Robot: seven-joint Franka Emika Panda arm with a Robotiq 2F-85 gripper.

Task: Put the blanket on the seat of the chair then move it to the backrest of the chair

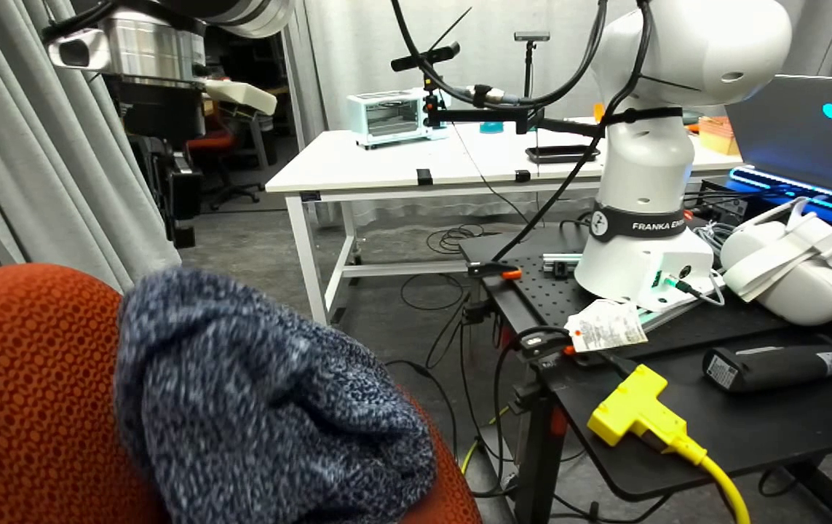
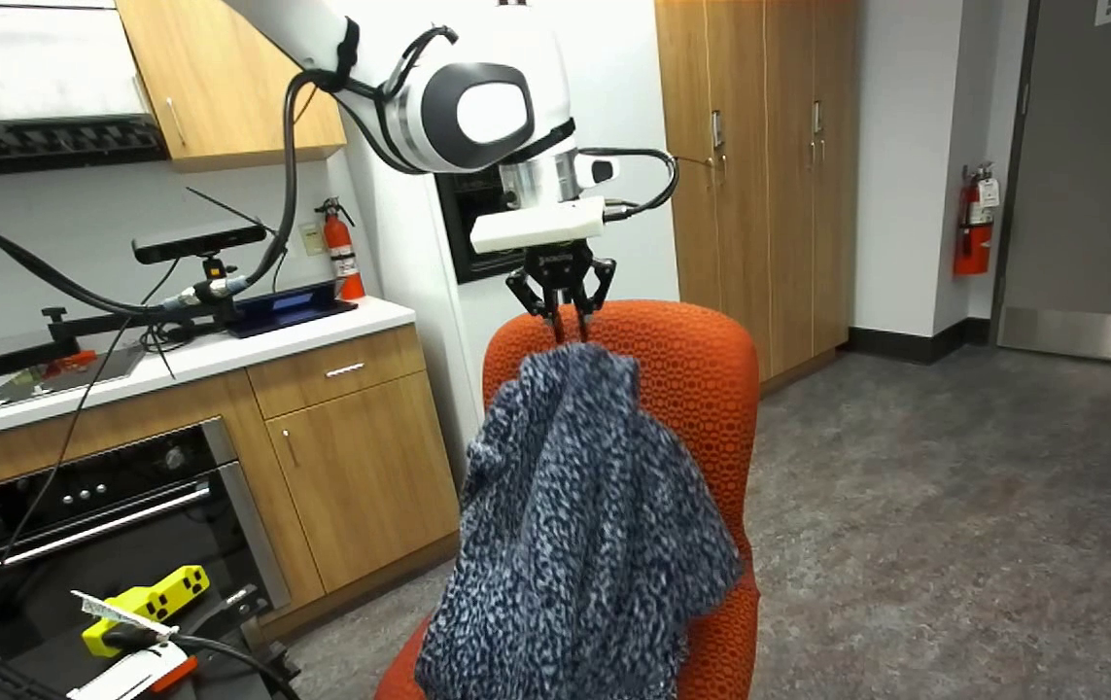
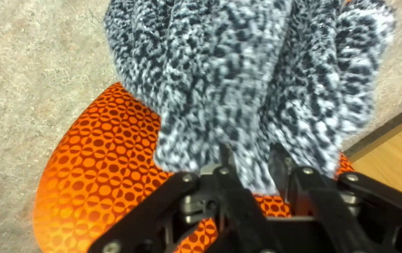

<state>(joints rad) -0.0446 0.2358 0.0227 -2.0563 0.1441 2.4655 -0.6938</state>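
The blue-grey speckled knit blanket (image 1: pixel 270 407) lies draped over the orange patterned chair (image 1: pixel 30 378). In an exterior view the blanket (image 2: pixel 584 554) hangs in folds from just under the rounded top of the chair (image 2: pixel 701 389) and covers much of it. My gripper (image 2: pixel 571 340) points down just above the blanket's upper end; it also shows in an exterior view (image 1: pixel 183 236), with the fingertips at the blanket's top edge. In the wrist view the fingertips (image 3: pixel 251 147) are parted over the blanket (image 3: pixel 222 77), with nothing visibly pinched. The chair (image 3: pixel 99 147) shows beneath.
A black table (image 1: pixel 750 429) beside the chair carries the robot base, a yellow power block (image 1: pixel 638 407) and cables. A white table (image 1: pixel 401 164) with a toaster oven stands behind. A counter (image 2: pixel 390 316) and wooden cabinets (image 2: pixel 759 175) are near the chair.
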